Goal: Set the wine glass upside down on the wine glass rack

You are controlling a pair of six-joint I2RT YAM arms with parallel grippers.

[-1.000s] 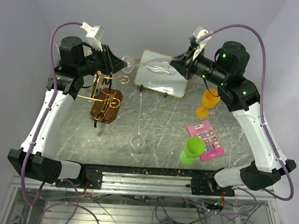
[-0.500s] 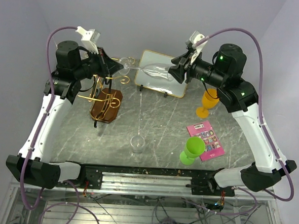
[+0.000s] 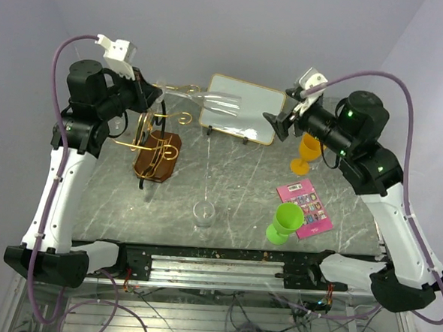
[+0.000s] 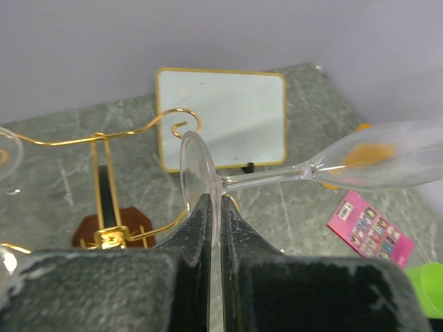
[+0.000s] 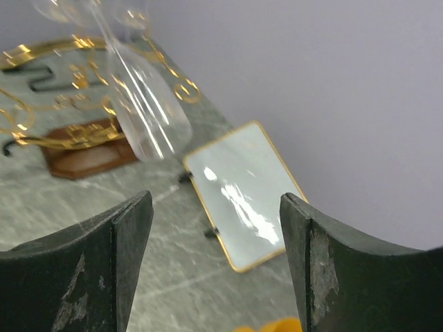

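Currently in hand: carrying the glass to the rack; bowl not yet turned down.

- Glass (image 3: 214,101): clear, long-stemmed. It lies roughly level in the air, foot at the left, bowl pointing right toward the board (image 3: 243,126). It touches nothing but the left gripper.
- Left gripper (image 4: 214,207): pinching the thin rim of the foot edge-on, with the stem jutting out sideways.
- Right gripper (image 3: 278,123): fingers spread, empty, well apart from the bowl.
- Rack (image 3: 157,143): gold wire on a brown base, standing near the left gripper and lower than the glass.

Handling, as judged: the grip is a narrow bite on a slick disc with the bowl's weight far out, so travel should be slow. Roll the wrist until the bowl hangs down. Line the stem up with a gap between the wires and slide the foot onto them. Unclamp only once the foot rests there, and keep the bowl off the scrolls.
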